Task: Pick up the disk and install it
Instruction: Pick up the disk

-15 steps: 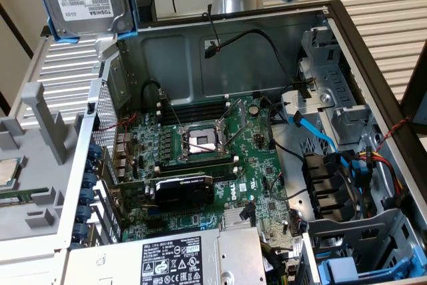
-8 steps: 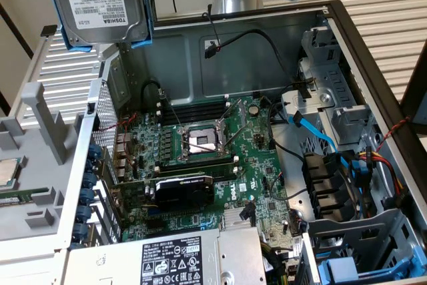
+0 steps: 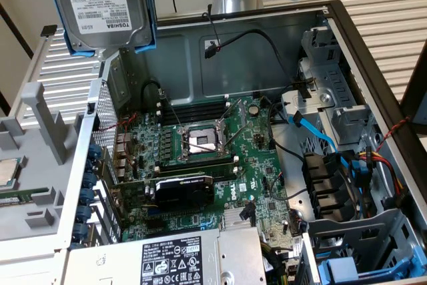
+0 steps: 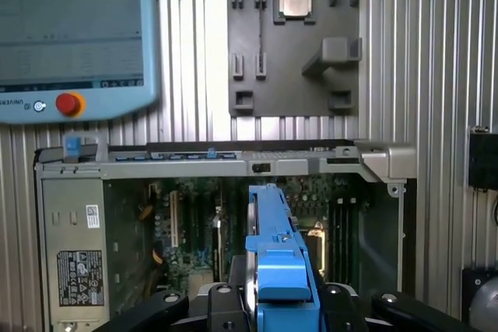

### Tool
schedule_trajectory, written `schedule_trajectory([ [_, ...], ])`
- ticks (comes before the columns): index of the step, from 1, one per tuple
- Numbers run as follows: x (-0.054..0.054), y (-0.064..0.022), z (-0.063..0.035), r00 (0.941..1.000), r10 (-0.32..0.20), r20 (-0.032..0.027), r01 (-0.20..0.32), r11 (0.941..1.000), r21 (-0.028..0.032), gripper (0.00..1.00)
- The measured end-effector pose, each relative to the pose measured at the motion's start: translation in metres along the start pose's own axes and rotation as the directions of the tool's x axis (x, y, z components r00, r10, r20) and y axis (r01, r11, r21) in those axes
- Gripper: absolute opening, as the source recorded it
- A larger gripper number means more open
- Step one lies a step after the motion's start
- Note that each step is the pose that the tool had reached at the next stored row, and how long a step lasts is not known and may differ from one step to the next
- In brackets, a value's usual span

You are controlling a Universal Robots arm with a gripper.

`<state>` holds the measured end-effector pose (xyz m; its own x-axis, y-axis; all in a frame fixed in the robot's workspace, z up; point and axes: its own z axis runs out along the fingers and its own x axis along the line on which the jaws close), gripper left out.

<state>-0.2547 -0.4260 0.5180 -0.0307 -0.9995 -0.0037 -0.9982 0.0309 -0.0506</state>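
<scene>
Disk (image 3: 100, 1) label-side in exterior view; edge-on, seemingly between jaws, wrist view.

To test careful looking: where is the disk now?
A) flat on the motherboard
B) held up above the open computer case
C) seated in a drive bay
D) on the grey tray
B: the disk hangs above the open computer case, and the wrist view shows it clamped in the end effector.
</scene>
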Motion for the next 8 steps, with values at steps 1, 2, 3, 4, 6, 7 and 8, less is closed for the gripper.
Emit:
schedule_trajectory([
  [1, 0.002, -0.0039, 0.0002, 1.0000, 0.000, 0.0000, 0.000, 1.0000, 0.0001, 0.37],
  [2, 0.004, -0.0078, 0.0004, 1.0000, 0.000, 0.0001, 0.000, 1.0000, -0.0002, 0.37],
  [3, 0.006, -0.0113, 0.0006, 1.0000, 0.000, 0.0001, 0.000, 1.0000, -0.0006, 0.37],
  [4, 0.008, -0.0142, 0.0006, 1.0000, 0.000, -0.0002, 0.000, 1.0000, -0.0010, 0.37],
  [6, 0.016, -0.0167, 0.0008, 1.0000, 0.000, 0.0000, 0.000, 1.0000, -0.0014, 0.37],
  [7, 0.020, -0.0173, 0.0008, 1.0000, 0.000, 0.0001, 0.000, 1.0000, -0.0014, 0.37],
  [8, 0.024, -0.0181, 0.0009, 1.0000, 0.000, 0.0000, 0.000, 1.0000, -0.0013, 0.37],
])
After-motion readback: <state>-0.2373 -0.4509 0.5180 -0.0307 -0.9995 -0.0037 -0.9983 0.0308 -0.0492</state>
